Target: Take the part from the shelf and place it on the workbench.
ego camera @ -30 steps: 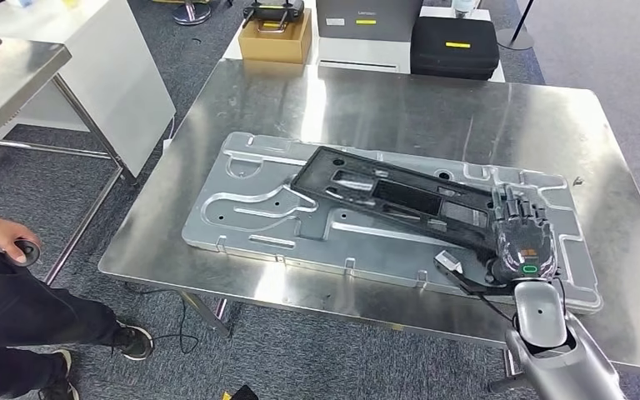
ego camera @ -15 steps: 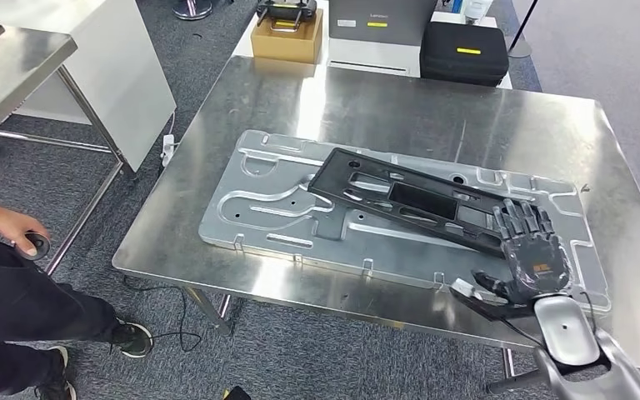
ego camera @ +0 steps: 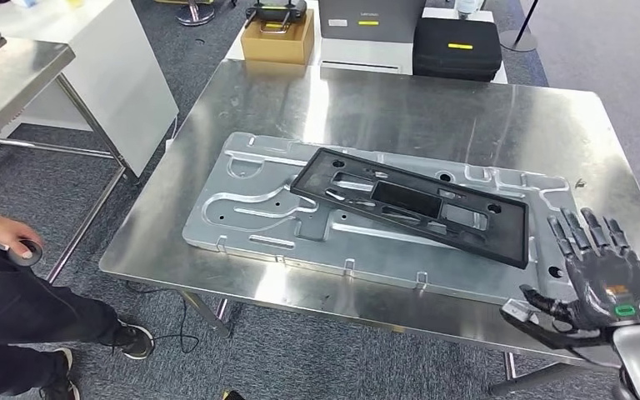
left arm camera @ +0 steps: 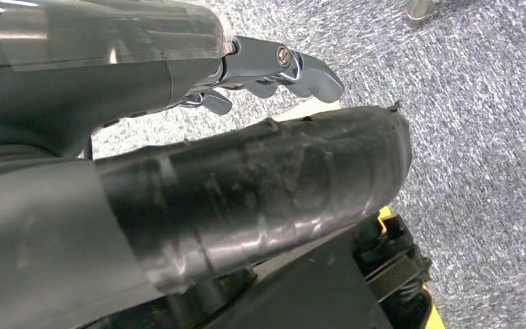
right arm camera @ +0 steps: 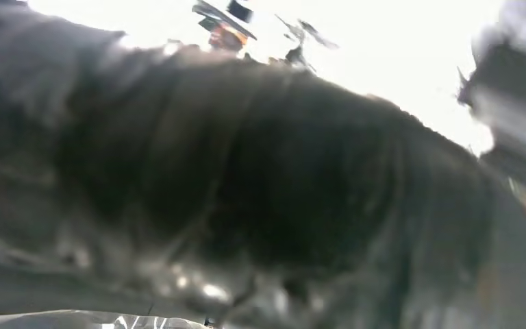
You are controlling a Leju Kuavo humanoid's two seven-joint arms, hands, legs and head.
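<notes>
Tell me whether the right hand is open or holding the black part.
Open. In the head view the right hand hovers with fingers spread near the table's front right corner, apart from the black frame part, which lies flat on the grey metal panel.

Right hand open and empty; left hand hanging.

Head view: right hand (ego camera: 602,282) enters at about 5 o'clock on its silver forearm, back of hand up, dark fingers (ego camera: 573,231) spread apart and pointing toward 12 o'clock, thumb out toward 9 o'clock, nothing held. Left wrist view: left hand (left arm camera: 260,75), metallic fingers gently curled, grasp state unclear.
</notes>
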